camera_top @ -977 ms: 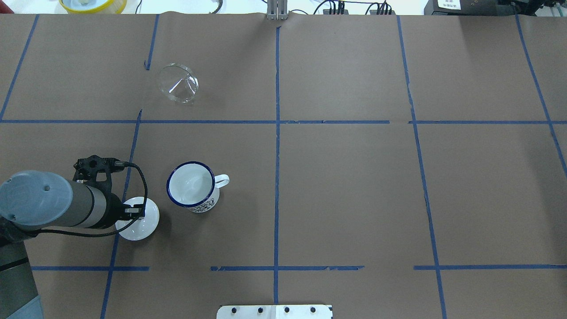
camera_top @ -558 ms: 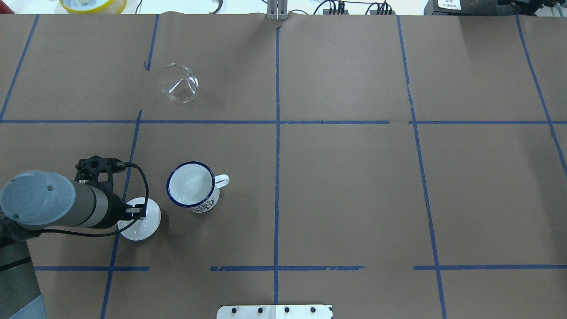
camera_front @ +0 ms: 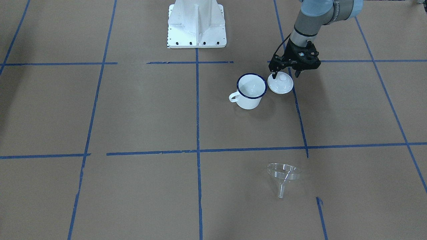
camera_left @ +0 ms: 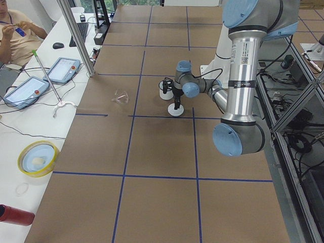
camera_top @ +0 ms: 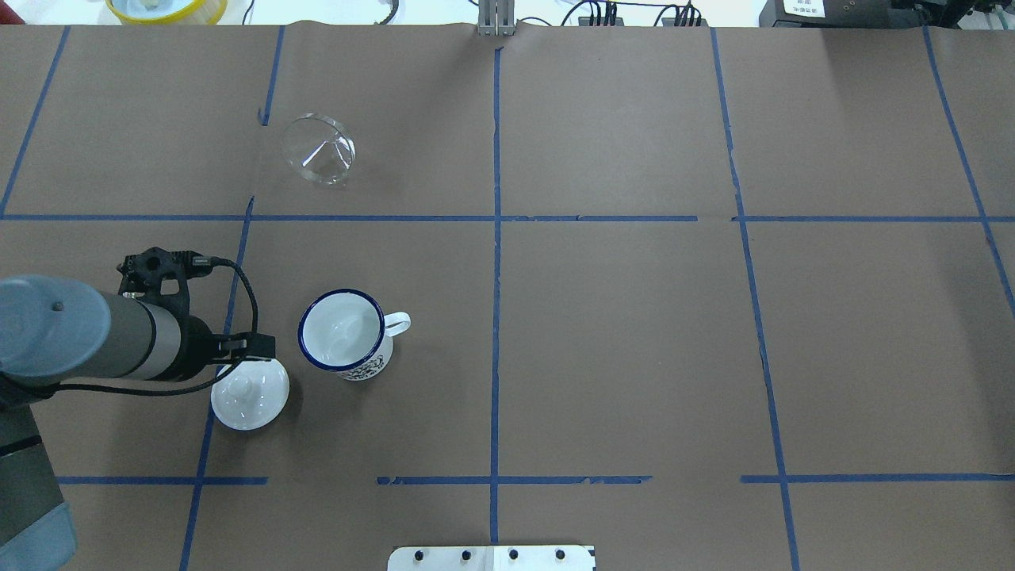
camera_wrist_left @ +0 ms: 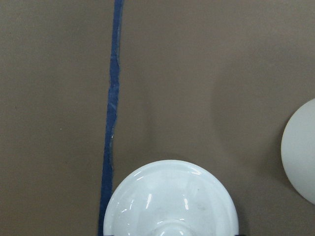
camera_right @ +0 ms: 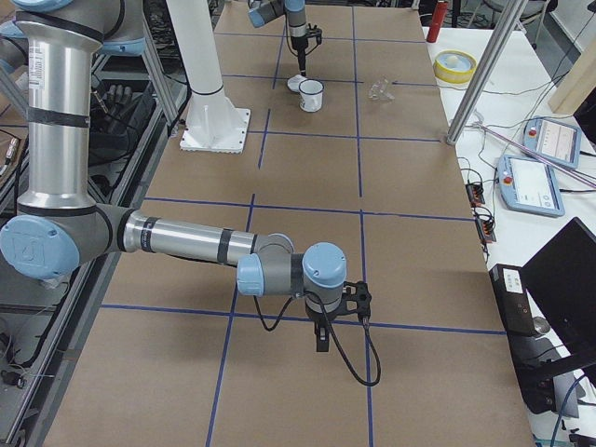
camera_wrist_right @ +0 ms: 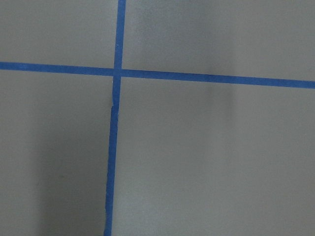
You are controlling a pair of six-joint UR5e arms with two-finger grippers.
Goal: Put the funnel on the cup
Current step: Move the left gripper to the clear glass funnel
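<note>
One clear plastic funnel (camera_top: 319,151) on the brown paper, just the one. One white enamel mug with a dark blue rim (camera_top: 346,337). One round white lid with a knob (camera_top: 250,394). That's three loose items on the table. Two grey robot arms with blue joint caps: count the left arm (camera_top: 119,353) and the right arm (camera_right: 186,244). One white mounting pedestal (camera_front: 196,26). On the side bench, two touchscreen pendants: the far pendant (camera_left: 65,70) and the near pendant (camera_left: 23,92). Add one yellow-rimmed round dish (camera_left: 36,158), one red cylinder (camera_left: 12,215) and one seated person (camera_left: 17,33).
</note>
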